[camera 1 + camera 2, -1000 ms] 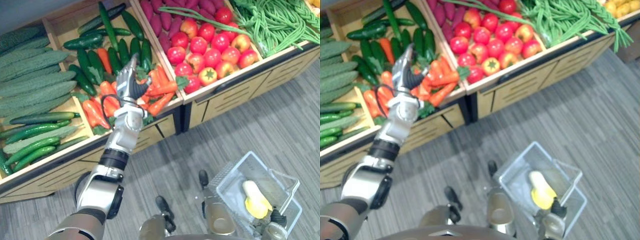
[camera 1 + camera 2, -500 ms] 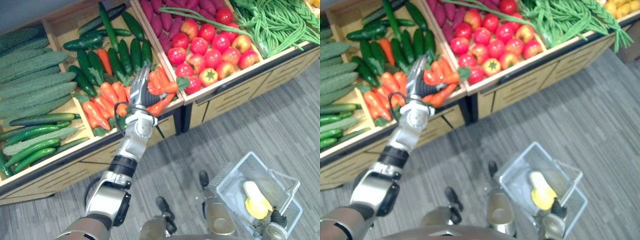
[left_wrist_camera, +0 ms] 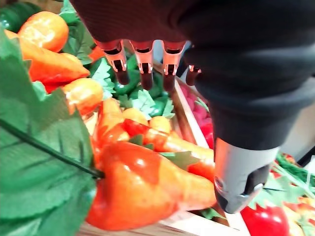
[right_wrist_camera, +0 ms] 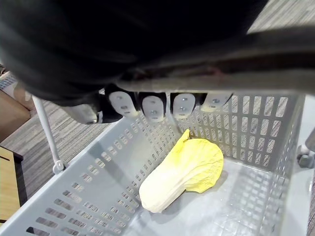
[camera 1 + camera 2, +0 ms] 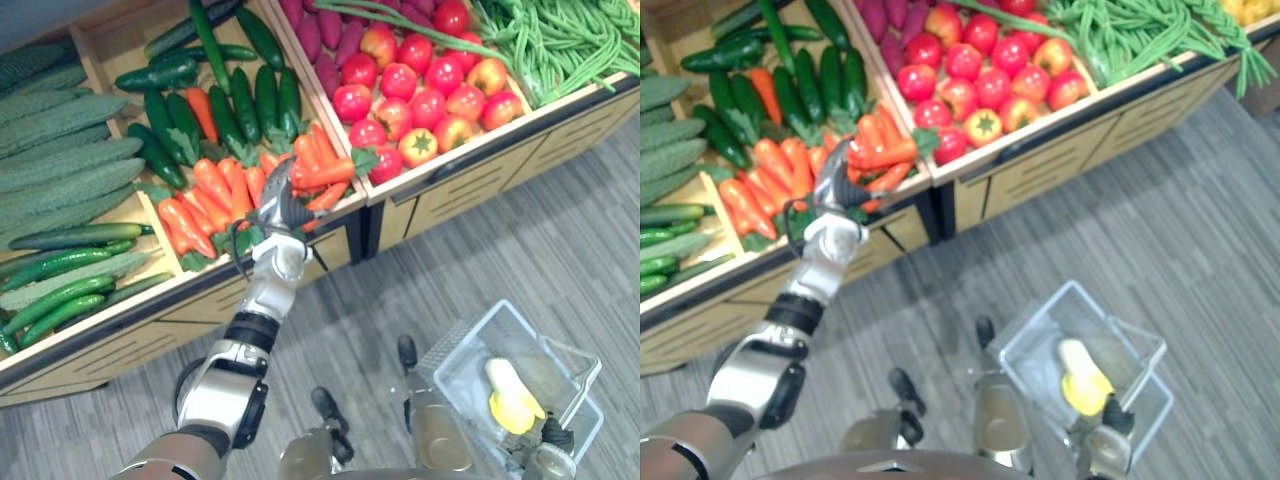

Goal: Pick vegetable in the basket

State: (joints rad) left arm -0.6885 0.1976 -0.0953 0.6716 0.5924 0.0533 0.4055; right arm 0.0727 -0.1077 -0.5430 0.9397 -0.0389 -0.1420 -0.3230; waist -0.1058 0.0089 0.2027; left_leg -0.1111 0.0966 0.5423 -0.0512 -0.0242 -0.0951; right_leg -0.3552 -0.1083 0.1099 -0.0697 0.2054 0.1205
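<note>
Orange carrots (image 5: 215,190) with green leaves lie heaped in the front part of a wooden bin. My left hand (image 5: 279,198) hovers over the carrots near the bin's front edge. In the left wrist view its fingers (image 3: 142,61) are straight above the heap, with the thumb (image 3: 240,172) beside a big carrot (image 3: 147,189); it holds nothing. A clear grey plastic basket (image 5: 455,365) hangs at the lower right with a pale yellow cabbage (image 4: 182,172) inside. My right hand (image 4: 162,105) is curled round the basket's handle.
Dark cucumbers (image 5: 250,95) lie behind the carrots, and bumpy green gourds (image 5: 60,170) fill the left bin. Red tomatoes (image 5: 430,95), purple sweet potatoes (image 5: 325,35) and green beans (image 5: 560,40) fill the bins to the right. Grey floor (image 5: 500,240) lies before the stand.
My left hand has moved down towards the front carrots. The basket and cabbage have not moved.
</note>
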